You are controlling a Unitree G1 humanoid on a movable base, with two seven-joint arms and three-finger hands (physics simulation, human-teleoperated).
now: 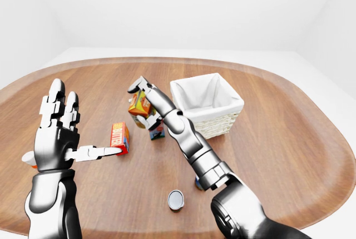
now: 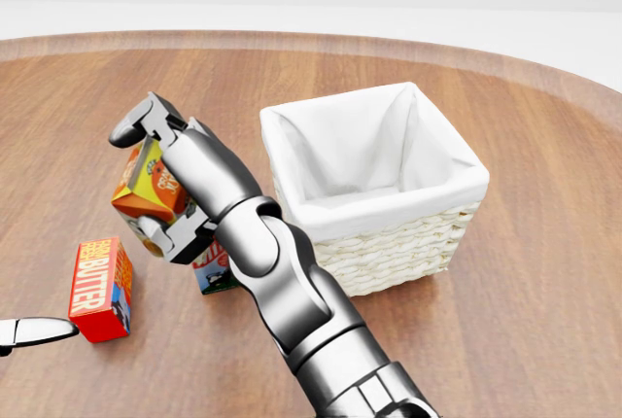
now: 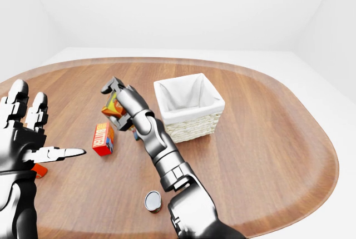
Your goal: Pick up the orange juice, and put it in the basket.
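In the head view, the right hand (image 2: 165, 190) is gripping the orange juice carton (image 2: 148, 185) with its fingers (image 2: 136, 121) clamped round it, holding it tilted above the wooden surface (image 2: 544, 272) at left of centre, just left of the lined wicker basket (image 2: 389, 243) and not over it. Below the carton a milk carton (image 2: 212, 267) is peeking out from behind the arm, and a red butter box (image 2: 100, 287) is lying at lower left. In the left-eye view the left hand (image 1: 55, 136) is hovering at the left with its fingers spread apart, holding nothing, while a small round can (image 1: 176, 199) is standing near the bottom edge.
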